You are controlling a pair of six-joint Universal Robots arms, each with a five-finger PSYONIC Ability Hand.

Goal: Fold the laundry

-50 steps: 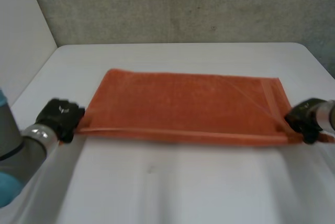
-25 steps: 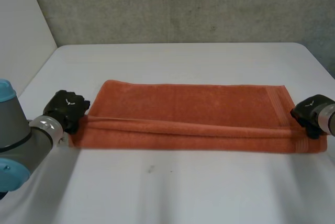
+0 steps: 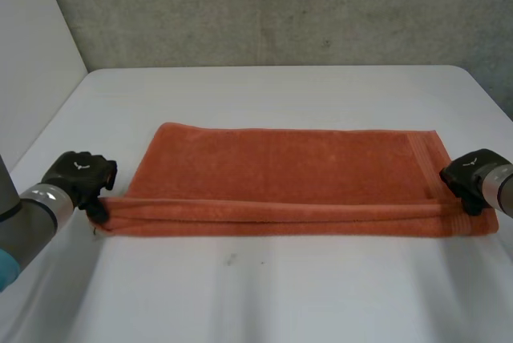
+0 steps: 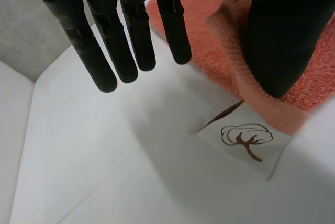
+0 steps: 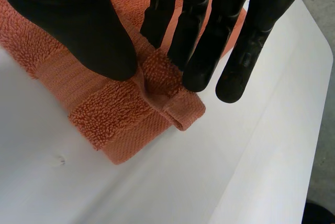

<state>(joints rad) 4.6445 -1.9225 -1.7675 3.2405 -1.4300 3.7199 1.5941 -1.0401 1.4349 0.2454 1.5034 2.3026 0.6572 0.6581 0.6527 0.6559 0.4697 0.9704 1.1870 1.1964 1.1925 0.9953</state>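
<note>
Head view, left robot hand [image 3: 76, 176] released, right robot hand [image 3: 469, 173] pinching towel [image 3: 280, 163], white table [image 3: 280, 295]

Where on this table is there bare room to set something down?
Bare white table lies between the far edge of the orange towel and the concrete wall, and in a wide strip along its near edge. The towel's short ends are crowded: left hand at one, right hand pinching the other.

A bare lab: white table [image 3: 280, 86], concrete wall [image 3: 280, 6].
</note>
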